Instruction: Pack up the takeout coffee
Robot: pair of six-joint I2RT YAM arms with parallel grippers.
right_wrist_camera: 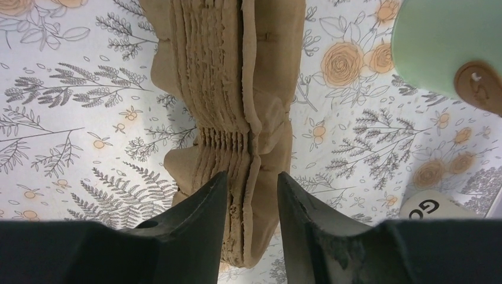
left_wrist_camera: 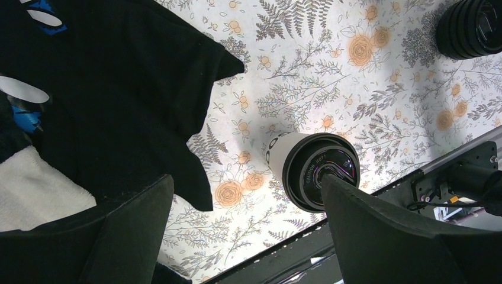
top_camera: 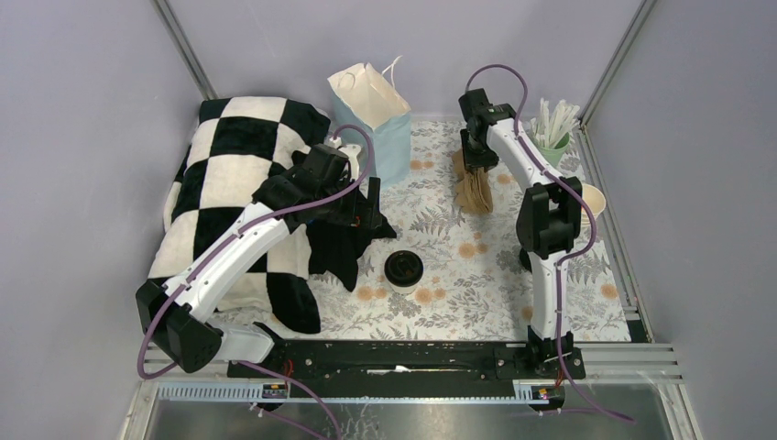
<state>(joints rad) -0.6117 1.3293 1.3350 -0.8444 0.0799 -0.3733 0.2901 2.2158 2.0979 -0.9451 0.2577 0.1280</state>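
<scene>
The takeout coffee [top_camera: 403, 269], a white cup with a black lid, stands upright on the floral tablecloth near the middle. In the left wrist view the coffee [left_wrist_camera: 319, 171] sits just beyond my right fingertip. My left gripper [top_camera: 366, 206] [left_wrist_camera: 245, 189] is open and empty, raised above the cloth just behind and left of the cup. My right gripper [top_camera: 476, 163] [right_wrist_camera: 250, 177] is at the back, part open over a few layers of a stack of brown cardboard pieces [top_camera: 475, 191] [right_wrist_camera: 237, 89]. A teal and white paper bag [top_camera: 376, 119] stands open at the back centre.
A black-and-white checkered blanket [top_camera: 238, 183] with a black cloth [left_wrist_camera: 106, 89] covers the left side. A green cup of white sticks [top_camera: 554, 128] [right_wrist_camera: 450, 41] stands back right. Cream paper cups [top_camera: 591, 202] lie by the right arm. A black rail [top_camera: 403, 357] runs along the near edge.
</scene>
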